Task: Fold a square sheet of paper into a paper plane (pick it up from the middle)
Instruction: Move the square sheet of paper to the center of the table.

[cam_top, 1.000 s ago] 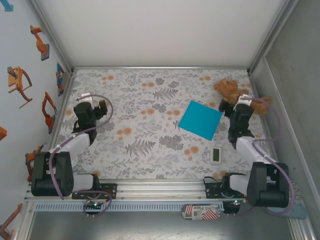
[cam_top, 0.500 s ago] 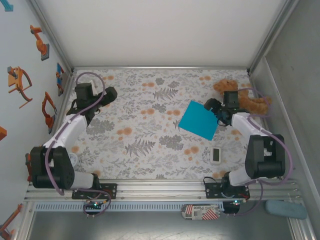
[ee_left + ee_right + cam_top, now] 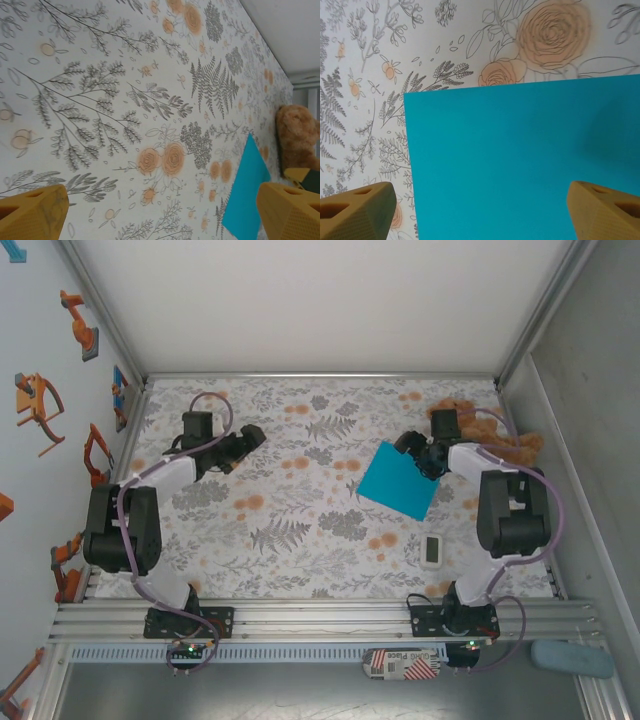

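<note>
Left arm (image 3: 165,475), right arm (image 3: 505,515): white links, black joints, looped purple cables. Fingers (image 3: 32,212): mustard-yellow, blocky, finely textured faces.

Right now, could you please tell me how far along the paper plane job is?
Nothing looks done yet: the square sheet of paper lies flat and uncreased on the table. In hand: the right gripper is poised over the sheet, jaws wide apart and holding nothing; the left gripper is open, well away from the sheet. Left: picking the sheet up from the middle, then every fold.
</note>
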Available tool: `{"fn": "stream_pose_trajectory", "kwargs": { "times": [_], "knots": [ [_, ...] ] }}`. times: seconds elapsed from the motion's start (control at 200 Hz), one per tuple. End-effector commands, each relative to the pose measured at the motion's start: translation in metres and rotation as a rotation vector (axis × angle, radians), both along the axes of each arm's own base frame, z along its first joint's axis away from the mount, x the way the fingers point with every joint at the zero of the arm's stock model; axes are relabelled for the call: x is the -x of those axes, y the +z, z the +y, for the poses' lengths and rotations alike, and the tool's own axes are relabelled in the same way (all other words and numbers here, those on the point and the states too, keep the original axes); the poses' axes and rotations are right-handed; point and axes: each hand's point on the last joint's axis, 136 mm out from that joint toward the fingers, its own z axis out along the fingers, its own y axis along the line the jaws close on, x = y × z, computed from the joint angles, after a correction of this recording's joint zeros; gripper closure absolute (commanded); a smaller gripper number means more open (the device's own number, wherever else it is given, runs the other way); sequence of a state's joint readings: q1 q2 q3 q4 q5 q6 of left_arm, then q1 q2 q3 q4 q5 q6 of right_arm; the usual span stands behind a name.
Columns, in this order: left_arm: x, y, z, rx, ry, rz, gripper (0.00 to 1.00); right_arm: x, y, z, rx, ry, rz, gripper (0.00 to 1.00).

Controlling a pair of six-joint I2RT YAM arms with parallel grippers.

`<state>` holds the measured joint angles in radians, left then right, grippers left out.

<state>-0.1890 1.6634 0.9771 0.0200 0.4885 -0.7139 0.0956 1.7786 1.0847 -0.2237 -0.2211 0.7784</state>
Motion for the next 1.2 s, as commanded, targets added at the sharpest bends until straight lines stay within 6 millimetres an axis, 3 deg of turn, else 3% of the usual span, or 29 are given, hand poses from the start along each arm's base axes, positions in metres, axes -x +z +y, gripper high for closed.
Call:
{"fn": "stream_pose_trajectory", "kwargs": {
  "times": [0.0,0.235,0.381,0.516,0.736,0.916,1.022,1.087,1.197],
  "knots": [
    [-0.007,0.013,-0.019,0.070,-0.037,-0.007,0.04,-0.003,-0.003,0.011,-0.012,0.027,0.028,0.13],
    [-0.004,-0.006,-0.034,0.076,-0.067,0.048,0.04,0.009,-0.022,0.025,0.000,0.059,0.082,0.13],
    [-0.002,-0.013,-0.036,0.076,-0.070,0.068,0.04,0.018,-0.031,0.046,-0.009,0.103,0.098,0.13],
    [0.000,-0.020,-0.036,0.071,-0.066,0.089,0.04,0.023,-0.040,0.086,-0.030,0.198,0.110,0.14],
    [0.006,-0.028,-0.034,0.060,-0.062,0.120,0.03,0.033,-0.054,0.171,-0.101,0.324,0.130,0.19],
    [0.014,-0.033,-0.015,-0.038,-0.016,0.131,0.02,0.050,-0.062,0.231,-0.166,0.300,0.132,0.23],
    [0.019,-0.032,0.001,-0.099,0.017,0.134,0.02,0.061,-0.047,0.266,-0.234,0.346,0.105,0.30],
    [0.021,-0.028,-0.001,-0.089,0.003,0.127,0.01,0.059,-0.024,0.279,-0.268,0.400,0.058,0.36],
    [0.029,-0.018,-0.013,-0.046,-0.056,0.122,0.00,0.055,0.020,0.268,-0.256,0.461,-0.036,0.37]
  ]
}}
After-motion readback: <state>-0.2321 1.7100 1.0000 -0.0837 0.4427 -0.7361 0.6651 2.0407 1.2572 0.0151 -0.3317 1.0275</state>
